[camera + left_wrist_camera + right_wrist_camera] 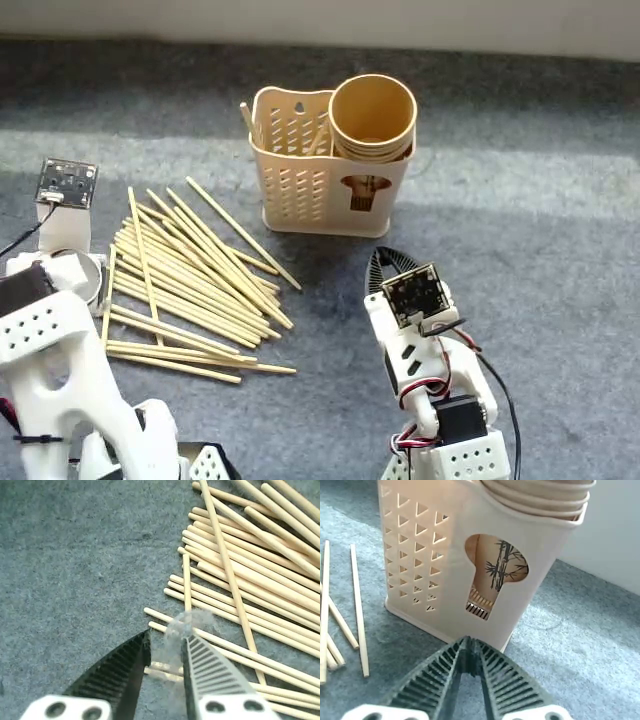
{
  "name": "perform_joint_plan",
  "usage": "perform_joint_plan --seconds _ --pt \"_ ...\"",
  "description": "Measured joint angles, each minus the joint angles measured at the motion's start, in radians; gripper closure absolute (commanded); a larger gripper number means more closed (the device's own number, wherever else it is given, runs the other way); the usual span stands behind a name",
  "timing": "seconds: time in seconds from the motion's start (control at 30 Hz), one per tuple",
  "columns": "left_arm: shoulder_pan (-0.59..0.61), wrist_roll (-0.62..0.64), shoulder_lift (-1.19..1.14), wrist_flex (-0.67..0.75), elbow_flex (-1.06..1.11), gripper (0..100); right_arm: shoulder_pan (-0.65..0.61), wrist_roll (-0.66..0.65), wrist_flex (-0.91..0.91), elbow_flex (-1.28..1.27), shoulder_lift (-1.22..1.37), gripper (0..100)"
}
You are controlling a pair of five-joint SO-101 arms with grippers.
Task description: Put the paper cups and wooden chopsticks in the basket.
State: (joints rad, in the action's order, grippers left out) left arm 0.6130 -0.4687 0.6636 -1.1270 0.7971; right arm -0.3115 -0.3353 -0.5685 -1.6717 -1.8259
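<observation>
High view: fixed cam above the desk, looking steeply down. It is far enough off to take in the basket at the far side and both arms on the near side of it. Left wrist view: cam on the left wrist, facing down past the left claw onto the chopsticks, very near the desk surface. Right wrist view: cam on the right wrist, set low, facing almost level past the right claw at the basket's cutout wall, close up, with the paper cups at the basket's top. High and right wrist views share the basket, the cups and a few chopsticks beside the basket. High and left wrist views share the chopstick pile on the left arm's side of the basket.
</observation>
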Motion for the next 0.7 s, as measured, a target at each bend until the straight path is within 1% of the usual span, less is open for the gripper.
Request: perform_joint_plan --seconds 0.2,0.37,0.7 --pt "0.002 0.002 -0.092 0.018 0.0 89 0.0 0.0 0.0 0.0 0.0 99.1" --pt "0.032 0.002 -0.172 0.086 0.0 86 0.0 0.0 0.0 0.0 0.0 99.1" --pt "0.037 0.002 -0.384 0.199 0.0 86 0.0 0.0 0.0 0.0 0.0 99.1"
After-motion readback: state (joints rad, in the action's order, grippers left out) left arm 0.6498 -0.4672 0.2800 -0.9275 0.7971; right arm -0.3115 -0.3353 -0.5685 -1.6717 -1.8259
